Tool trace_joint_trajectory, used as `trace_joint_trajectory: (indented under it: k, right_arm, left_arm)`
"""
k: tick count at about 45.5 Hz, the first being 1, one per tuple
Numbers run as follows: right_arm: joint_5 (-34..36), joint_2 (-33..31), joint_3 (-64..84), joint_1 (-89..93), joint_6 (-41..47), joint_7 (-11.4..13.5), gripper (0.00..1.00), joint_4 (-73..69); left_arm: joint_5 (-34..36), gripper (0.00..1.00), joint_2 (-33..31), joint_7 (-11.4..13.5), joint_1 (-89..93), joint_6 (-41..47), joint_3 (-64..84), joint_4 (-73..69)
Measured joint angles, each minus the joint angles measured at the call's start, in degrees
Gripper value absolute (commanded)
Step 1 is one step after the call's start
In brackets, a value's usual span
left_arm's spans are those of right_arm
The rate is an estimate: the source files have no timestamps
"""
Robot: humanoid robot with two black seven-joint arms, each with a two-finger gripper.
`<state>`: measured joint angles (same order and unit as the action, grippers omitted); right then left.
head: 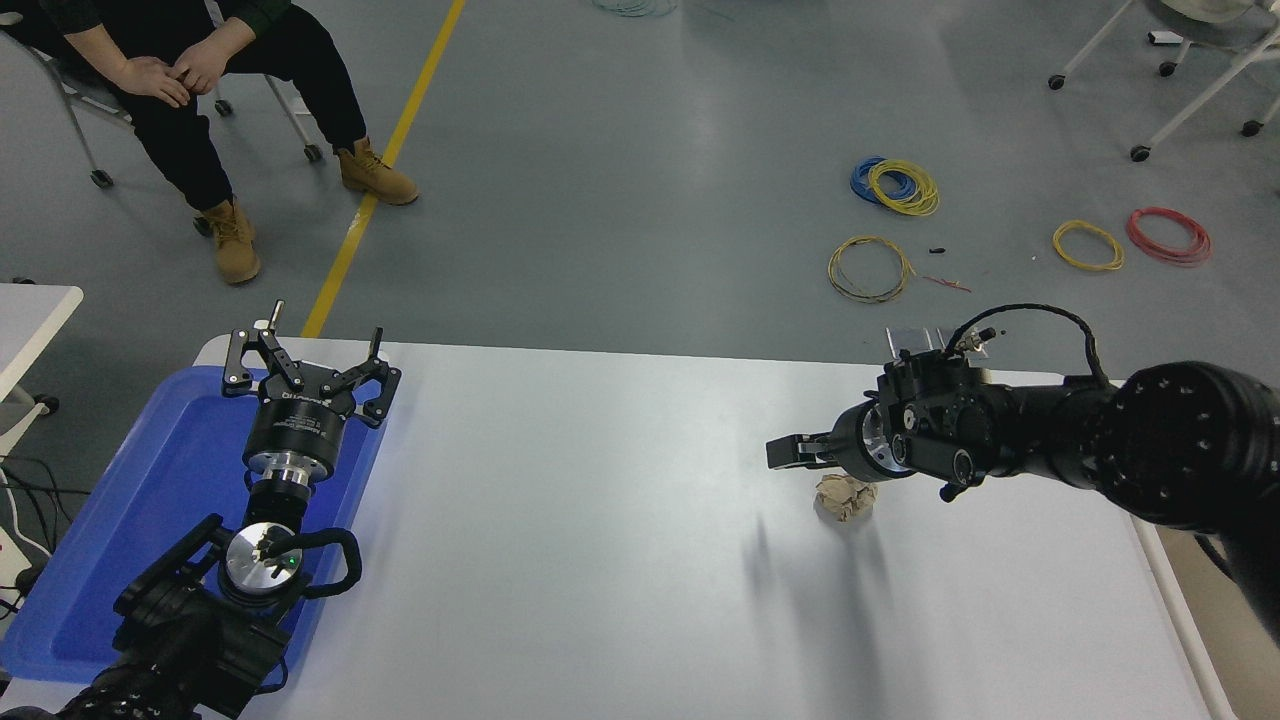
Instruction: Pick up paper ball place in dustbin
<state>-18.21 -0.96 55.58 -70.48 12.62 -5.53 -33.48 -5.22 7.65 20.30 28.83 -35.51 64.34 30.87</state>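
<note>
The paper ball [845,497], a crumpled tan wad, lies on the white table [600,520] right of the middle. My right gripper [785,452] reaches in from the right, low over the table. Its tip is just up and left of the ball, and its wrist is right above the ball. It is seen edge-on, so I cannot tell its state. Of the dustbin [1180,615] only a strip of white rim and beige inside shows at the lower right, partly behind my right arm. My left gripper [307,350] is parked open over the blue tray [150,480].
A person [180,70] sits on a chair beyond the table's far left corner. Several coils of coloured wire [870,268] lie on the floor behind the table. Another white table's corner [30,310] shows at the left edge.
</note>
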Motion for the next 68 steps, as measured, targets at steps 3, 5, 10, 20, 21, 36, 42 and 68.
trace_joint_trajectory:
  k: [3,5,10,20,21,36,42,68]
  right_arm:
    - [-0.1,0.0,0.0,0.4,-0.1,0.0,1.00,0.6]
    - [-0.1,0.1,0.0,0.7,-0.1,0.0,1.00,1.0]
    - [-0.1,0.1,0.0,1.4,-0.2,0.0,1.00,1.7]
    - [-0.2,0.1,0.0,2.7,-0.4,0.0,1.00,3.0]
    - [-0.2,0.1,0.0,2.8,-0.4,0.0,1.00,3.1]
    - [-0.3,0.1,0.2,4.8,-0.7,-0.1,1.00,4.7]
    - [-0.4,0.1,0.3,5.4,-1.0,-0.1,1.00,4.9]
    - [-3.2,0.4,0.6,6.9,-1.4,-0.4,0.79,4.2]
  left_arm:
    - [0.0,1.00,0.0,0.0,0.0,0.0,0.0,0.0]
    - [0.0,1.00,0.0,0.0,0.0,0.0,0.0,0.0]
    - [0.0,1.00,0.0,0.0,0.0,0.0,0.0,0.0]
    - [0.0,1.00,0.0,0.0,0.0,0.0,0.0,0.0]
    - [0.0,1.00,0.0,0.0,0.0,0.0,0.0,0.0]
    - [0.0,1.00,0.0,0.0,0.0,0.0,0.0,0.0]
    - [0.0,1.00,0.0,0.0,0.0,0.0,0.0,0.0]
    - [0.0,1.00,0.0,0.0,0.0,0.0,0.0,0.0]
